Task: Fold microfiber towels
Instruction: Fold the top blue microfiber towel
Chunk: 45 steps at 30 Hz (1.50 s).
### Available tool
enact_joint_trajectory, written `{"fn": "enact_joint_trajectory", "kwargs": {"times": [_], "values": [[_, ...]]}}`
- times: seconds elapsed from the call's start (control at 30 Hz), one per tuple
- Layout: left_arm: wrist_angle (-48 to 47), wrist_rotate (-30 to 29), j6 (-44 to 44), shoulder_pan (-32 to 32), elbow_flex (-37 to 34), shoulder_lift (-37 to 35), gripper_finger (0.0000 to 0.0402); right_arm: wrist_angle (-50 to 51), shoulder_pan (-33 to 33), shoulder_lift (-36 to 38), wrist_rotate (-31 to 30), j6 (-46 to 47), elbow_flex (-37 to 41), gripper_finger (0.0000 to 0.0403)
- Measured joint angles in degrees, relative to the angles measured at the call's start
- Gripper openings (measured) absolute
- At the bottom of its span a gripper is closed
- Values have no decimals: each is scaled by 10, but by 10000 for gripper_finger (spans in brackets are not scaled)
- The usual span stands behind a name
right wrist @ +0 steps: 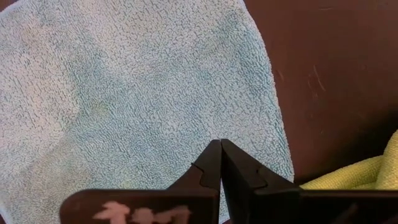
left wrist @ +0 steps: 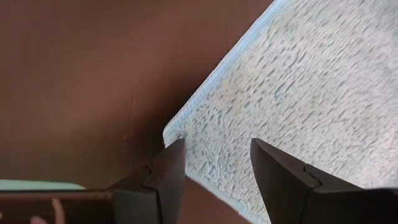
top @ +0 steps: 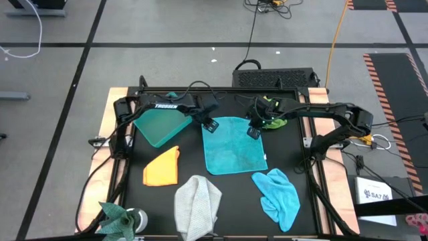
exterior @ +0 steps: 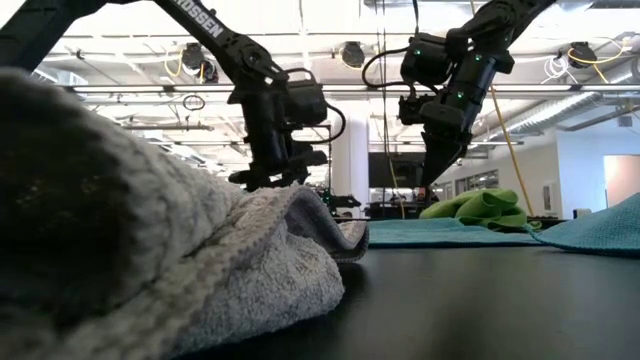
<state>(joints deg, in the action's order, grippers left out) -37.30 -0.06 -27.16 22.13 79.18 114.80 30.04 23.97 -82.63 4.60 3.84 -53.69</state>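
Note:
A teal towel (top: pixel 234 146) lies spread flat mid-table. My left gripper (top: pixel 212 125) is open over its far left corner (left wrist: pixel 177 130), one finger on either side of that corner's edge. My right gripper (top: pixel 254 132) is shut and hovers over the towel's far right part (right wrist: pixel 249 93), clear of it in the low view (exterior: pixel 430 180). The orange-yellow towel (top: pixel 162 167) lies folded at the left. The light grey towel (top: pixel 198 204) and the light blue towel (top: pixel 279 195) lie crumpled near the front. The lime green towel (top: pixel 272 115) lies bunched behind the right gripper.
A rigid teal bin (top: pixel 159 124) lies at the far left, under the left arm. A small green plant-like object (top: pixel 117 217) stands at the front left corner. The grey towel (exterior: pixel 150 240) fills the low view's foreground.

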Motion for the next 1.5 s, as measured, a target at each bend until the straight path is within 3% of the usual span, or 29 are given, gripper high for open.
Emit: {"fn": "enact_joint_trajectory", "kwargs": {"times": [0.27,0.53,1.5], "values": [[1,-15,17,2,4,0,184,0,0,0,0,0,0,0],[-6,-30,93,2,11,0,184,0,0,0,0,0,0,0],[-31,-1,101,8,12,29,184,-15,0,0,0,15,0,0]]}}
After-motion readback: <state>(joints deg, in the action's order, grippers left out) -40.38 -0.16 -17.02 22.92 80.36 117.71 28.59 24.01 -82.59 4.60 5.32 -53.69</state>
